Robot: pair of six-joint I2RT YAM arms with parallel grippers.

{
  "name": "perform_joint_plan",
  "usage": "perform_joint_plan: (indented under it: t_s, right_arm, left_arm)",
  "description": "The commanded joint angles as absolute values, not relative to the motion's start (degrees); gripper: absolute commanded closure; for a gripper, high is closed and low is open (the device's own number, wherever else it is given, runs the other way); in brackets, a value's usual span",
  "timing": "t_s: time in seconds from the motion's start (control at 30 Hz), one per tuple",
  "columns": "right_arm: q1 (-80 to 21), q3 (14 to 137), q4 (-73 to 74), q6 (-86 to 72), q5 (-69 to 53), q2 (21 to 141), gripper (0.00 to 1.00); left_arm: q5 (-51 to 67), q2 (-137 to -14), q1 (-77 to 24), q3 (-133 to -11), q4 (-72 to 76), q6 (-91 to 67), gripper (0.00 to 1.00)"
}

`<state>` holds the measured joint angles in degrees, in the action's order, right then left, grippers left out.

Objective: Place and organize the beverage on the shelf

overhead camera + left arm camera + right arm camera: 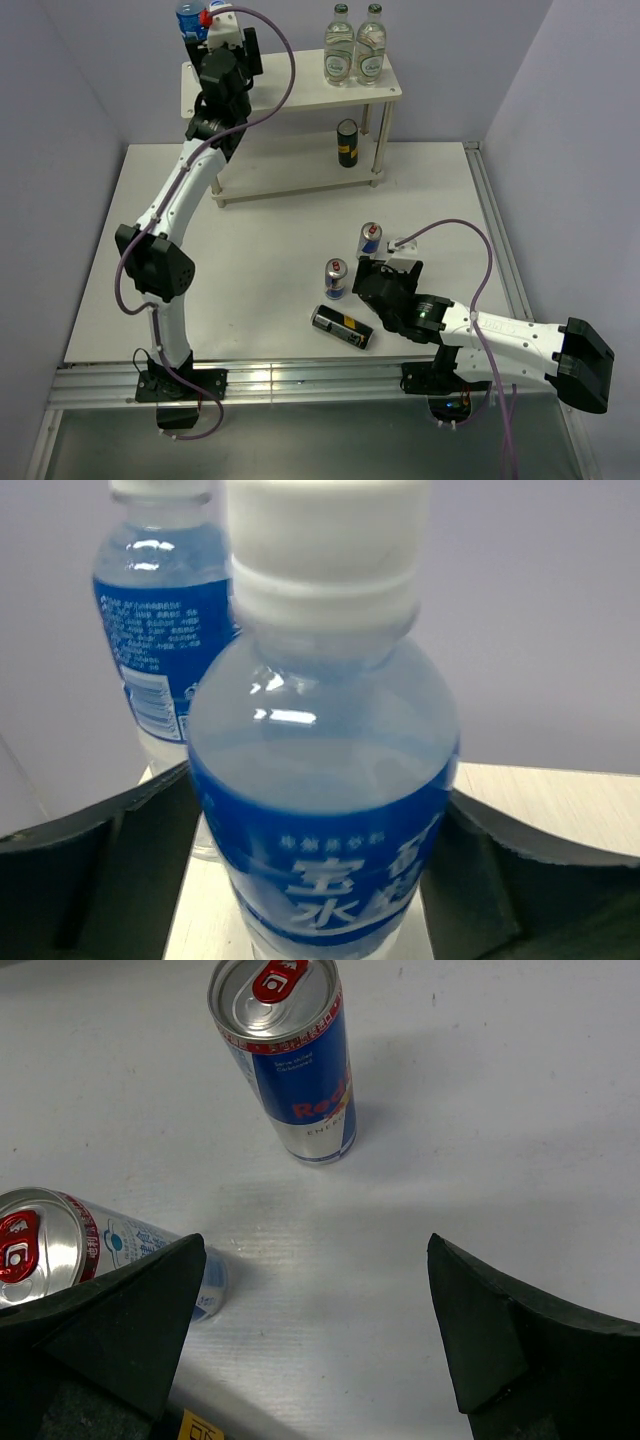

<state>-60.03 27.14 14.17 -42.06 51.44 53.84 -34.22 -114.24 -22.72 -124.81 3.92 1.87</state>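
My left gripper [215,35] is up at the back left corner of the cream shelf [290,92], open around a blue-labelled water bottle [320,810] that stands upright over the top board [545,800]. A second water bottle [155,630] stands just behind and to its left, and also shows in the top view [190,20]. A dark can with a yellow band [347,143] stands on the lower board. Two blue-and-silver cans [370,240] [336,278] stand on the table. Another dark can [342,327] lies on its side. My right gripper [315,1310] is open and empty, low beside the slim cans [290,1060] [60,1250].
Two clear green-capped bottles [355,45] stand on the right end of the top board. Grey walls close in behind and at both sides. A metal rail [300,380] runs along the table's near edge by the arm bases.
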Motion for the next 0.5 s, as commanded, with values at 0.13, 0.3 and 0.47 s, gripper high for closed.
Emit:
perform_joint_plan:
  t_s: [0.13,0.3,0.47]
  right_arm:
    - [-60.6,29.9,13.9,-42.5,54.5,54.4,0.02]
    - [-60.6,30.1,14.0,-42.5,54.7,54.8,0.02]
    - [-60.8,30.2,14.3,-42.7,54.8,55.0,0.02]
  left_arm:
    - [-32.5,-109.1,-23.1,-124.5,6.9,0.8,0.01]
    - [-35.2,-105.7,-25.3,-123.1,6.2,3.1,0.01]
    - [-45.2,-96.8,-34.1,-115.1,4.1,5.8,0.01]
